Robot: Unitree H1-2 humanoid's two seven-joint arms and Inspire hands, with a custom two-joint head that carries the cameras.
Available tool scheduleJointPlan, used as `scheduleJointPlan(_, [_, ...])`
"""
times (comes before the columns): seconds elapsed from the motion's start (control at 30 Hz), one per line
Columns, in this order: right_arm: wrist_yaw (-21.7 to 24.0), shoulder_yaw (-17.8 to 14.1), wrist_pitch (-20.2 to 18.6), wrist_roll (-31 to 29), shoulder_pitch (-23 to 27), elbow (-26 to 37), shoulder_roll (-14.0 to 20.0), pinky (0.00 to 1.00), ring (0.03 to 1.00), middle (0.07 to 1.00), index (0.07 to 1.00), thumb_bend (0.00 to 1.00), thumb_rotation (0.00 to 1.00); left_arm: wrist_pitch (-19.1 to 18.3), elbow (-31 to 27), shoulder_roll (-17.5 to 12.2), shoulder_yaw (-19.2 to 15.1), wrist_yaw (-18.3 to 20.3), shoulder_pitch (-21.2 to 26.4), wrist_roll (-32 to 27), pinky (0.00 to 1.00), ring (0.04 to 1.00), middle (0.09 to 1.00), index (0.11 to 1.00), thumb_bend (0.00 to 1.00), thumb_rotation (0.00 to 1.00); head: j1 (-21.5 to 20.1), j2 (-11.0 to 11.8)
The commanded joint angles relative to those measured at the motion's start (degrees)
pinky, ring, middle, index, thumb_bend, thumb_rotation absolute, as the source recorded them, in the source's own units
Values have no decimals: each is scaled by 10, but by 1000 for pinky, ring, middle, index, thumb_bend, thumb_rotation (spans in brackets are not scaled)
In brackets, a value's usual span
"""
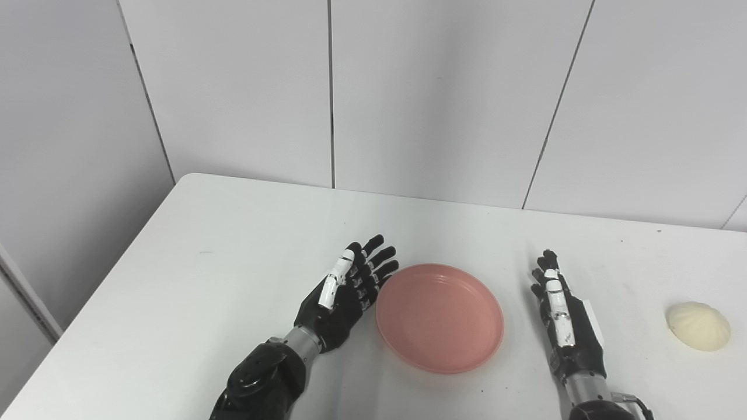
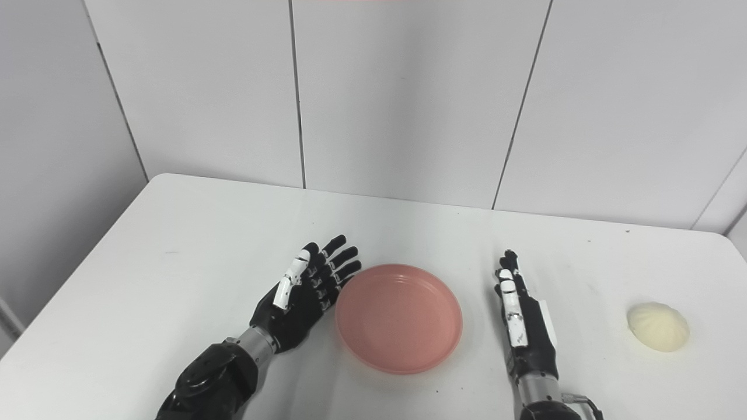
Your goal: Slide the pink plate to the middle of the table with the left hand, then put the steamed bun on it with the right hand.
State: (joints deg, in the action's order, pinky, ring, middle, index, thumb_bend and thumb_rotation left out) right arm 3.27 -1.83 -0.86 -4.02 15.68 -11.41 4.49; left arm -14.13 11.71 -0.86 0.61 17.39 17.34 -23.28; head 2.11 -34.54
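Observation:
A pink plate (image 1: 439,316) lies empty on the white table (image 1: 233,245), near the front and roughly in the middle. My left hand (image 1: 347,291) is open, fingers straight, just left of the plate. My right hand (image 1: 563,315) is open and empty, edge-on to the table, a little right of the plate. A pale steamed bun (image 1: 698,325) sits on the table well to the right of my right hand, apart from it. The bun also shows in the right eye view (image 2: 658,326).
A white panelled wall (image 1: 408,87) stands behind the table's far edge. The table's left edge runs diagonally down to the front left corner.

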Motion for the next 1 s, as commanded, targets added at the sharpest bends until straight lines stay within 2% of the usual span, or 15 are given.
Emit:
scheduleJointPlan(0.0, [3,8,-23,-2,-9,-28,-14,988,977,979,981,253,1000,-38,33,-5,1,-7,-22,8,982,957,962,969,421,1000,0,0])
scheduleJointPlan(0.3, [-3,10,-15,6,-6,-35,-15,981,974,977,982,255,1000,-22,52,-2,-17,-20,-21,15,975,967,973,969,407,1000,-16,0])
scheduleJointPlan(0.33, [-4,9,-9,6,-5,-38,-15,981,974,977,982,255,1000,-20,54,-2,-20,-21,-20,16,975,967,973,969,406,1000,-36,1])
scheduleJointPlan(0.43, [-9,7,-7,8,-4,-35,-17,981,972,978,982,262,1000,-14,60,-2,-27,-23,-18,18,979,969,977,972,411,1000,-49,2])
scheduleJointPlan(0.47, [-11,8,-8,11,-3,-33,-15,982,972,978,983,262,1000,-9,63,-2,-29,-23,-17,19,981,970,978,973,412,1000,-65,4])
scheduleJointPlan(0.5, [-12,9,-7,15,-2,-30,-14,990,975,981,991,351,1000,-3,67,-2,-31,-22,-16,20,982,967,973,969,409,1000,-72,5])
scheduleJointPlan(0.6, [-26,20,15,50,4,-23,-5,970,965,973,988,408,1000,3,74,-2,-37,-27,-13,21,977,964,968,968,408,1000,-85,8])
scheduleJointPlan(0.7, [-38,26,40,78,11,-17,6,915,920,953,982,506,976,11,87,-2,-44,-28,-9,21,970,960,967,968,413,1000,-99,13])
scheduleJointPlan(0.87, [-63,26,36,126,21,16,23,846,890,930,972,577,933,39,98,-6,-41,-33,-7,46,957,950,964,970,410,1000,-117,21])
scheduleJointPlan(0.97, [-83,19,65,153,37,14,43,805,853,908,953,623,866,55,112,-11,-43,-32,-4,56,948,947,960,960,426,1000,-139,26])
